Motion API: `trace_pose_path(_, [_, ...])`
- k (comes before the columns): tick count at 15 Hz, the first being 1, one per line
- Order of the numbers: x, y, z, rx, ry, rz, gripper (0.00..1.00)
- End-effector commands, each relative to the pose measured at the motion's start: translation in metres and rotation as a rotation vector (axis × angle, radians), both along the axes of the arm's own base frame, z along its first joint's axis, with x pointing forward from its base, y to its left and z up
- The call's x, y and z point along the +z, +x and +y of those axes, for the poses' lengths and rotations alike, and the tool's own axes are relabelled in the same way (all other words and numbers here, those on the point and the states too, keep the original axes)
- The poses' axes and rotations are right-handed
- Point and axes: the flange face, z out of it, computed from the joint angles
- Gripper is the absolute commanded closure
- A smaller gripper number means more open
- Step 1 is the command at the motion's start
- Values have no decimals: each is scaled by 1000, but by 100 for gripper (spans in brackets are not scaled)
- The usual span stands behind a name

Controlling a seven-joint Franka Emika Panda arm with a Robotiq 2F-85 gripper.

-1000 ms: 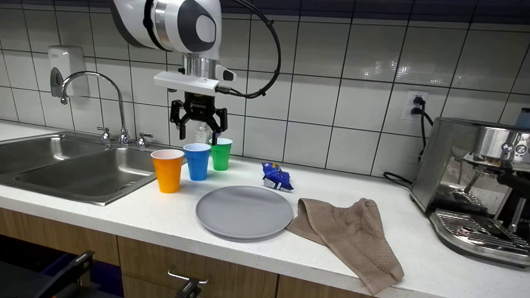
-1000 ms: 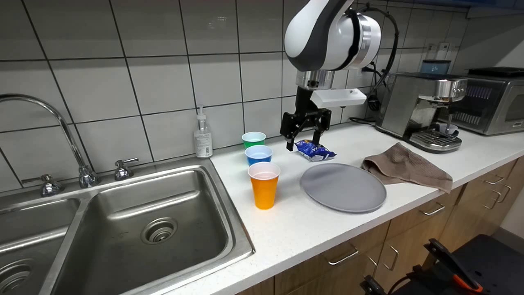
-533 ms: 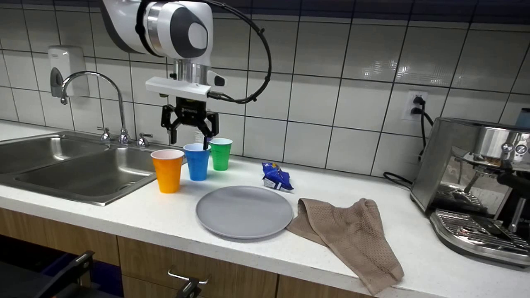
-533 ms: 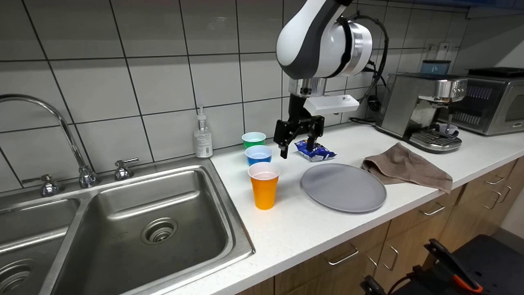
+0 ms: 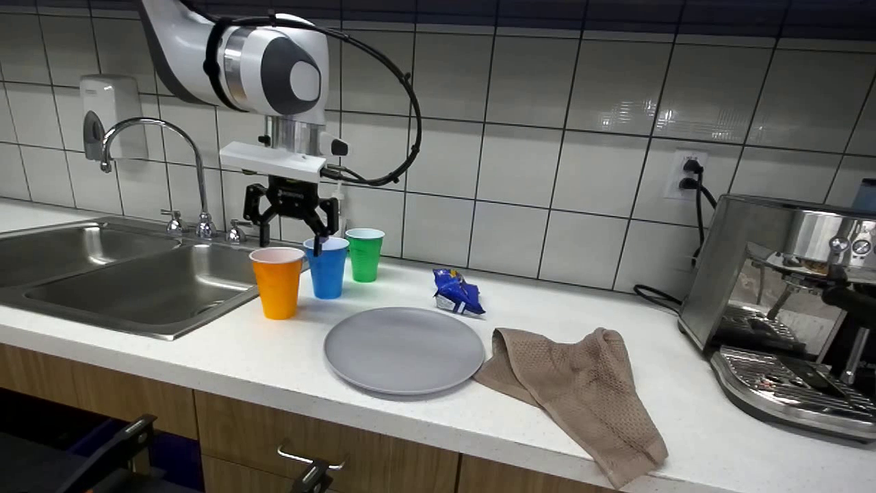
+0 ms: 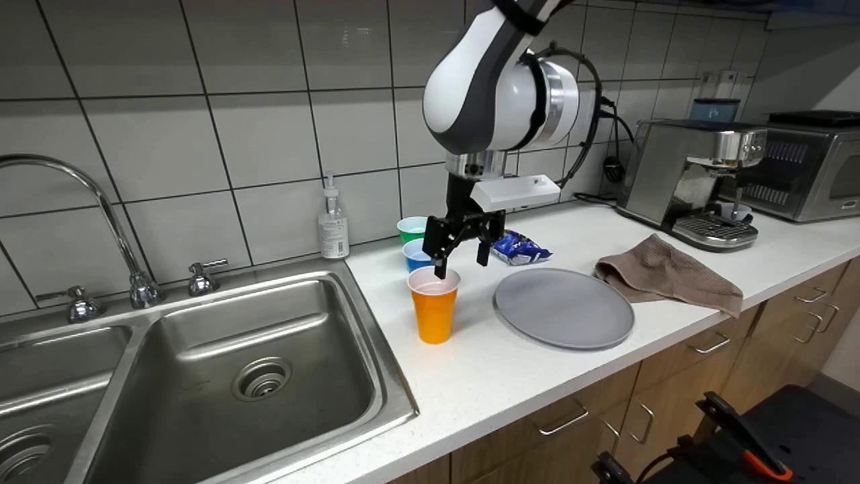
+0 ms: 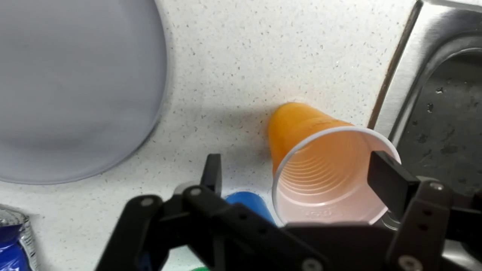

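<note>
My gripper (image 5: 291,245) is open and empty, pointing down just above the rim of an upright orange cup (image 5: 277,287). In the wrist view, one finger of the gripper (image 7: 295,167) overlaps the rim of the orange cup (image 7: 295,126) and the other is over the counter beside it. I cannot tell whether a finger touches the cup. A blue cup (image 5: 327,274) and a green cup (image 5: 366,257) stand in a row behind the orange one. In the wrist view the blue cup (image 7: 250,203) is mostly hidden by the gripper. A grey plate (image 6: 564,308) lies beside the cups.
A steel sink (image 6: 262,336) with a faucet adjoins the cups. A blue snack bag (image 5: 457,293), a brown towel (image 5: 582,390) and a coffee machine (image 5: 787,308) lie along the counter. A soap bottle (image 6: 333,225) stands by the wall.
My gripper has moved down and toward the sink, from above the blue and green cups to above the orange cup. It stays open. The cups, plate, bag and towel have not moved.
</note>
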Motion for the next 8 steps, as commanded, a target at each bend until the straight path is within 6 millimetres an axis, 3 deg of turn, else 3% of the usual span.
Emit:
trace_pose_path(1, [-4, 10, 9, 0, 5, -26, 0])
trace_pose_path(8, [-14, 14, 12, 5, -5, -57, 0])
